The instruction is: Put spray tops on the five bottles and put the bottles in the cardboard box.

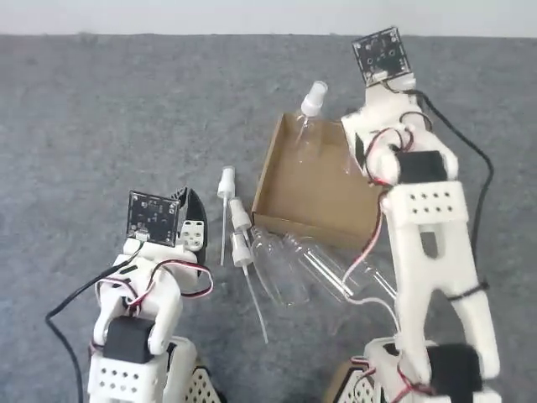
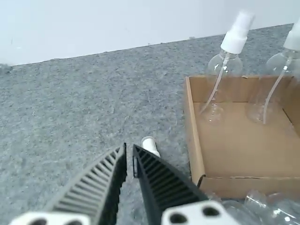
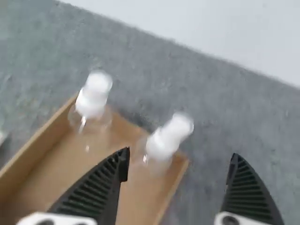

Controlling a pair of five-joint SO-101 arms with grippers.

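The cardboard box [image 1: 277, 180] lies mid-table. Two clear bottles with white spray tops stand at its far end [image 3: 93, 101] [image 3: 166, 138]; the high view shows one bottle [image 1: 312, 117] beside the right arm [image 1: 403, 168]. My right gripper [image 3: 178, 164] hangs open above the box, holding nothing. Three clear bottles without tops [image 1: 281, 269] [image 1: 323, 264] [image 1: 373, 277] lie in front of the box. Three loose spray tops [image 1: 226, 185] [image 1: 239, 214] [image 1: 242, 249] lie to its left. My left gripper [image 2: 129, 151] is shut and empty, just short of one spray top [image 2: 150, 145].
Grey carpet [image 1: 101, 126] covers the table, with open room at the left and back. A white wall [image 2: 93, 23] bounds the far edge. The long dip tubes [image 1: 256, 306] of the loose tops trail toward the front.
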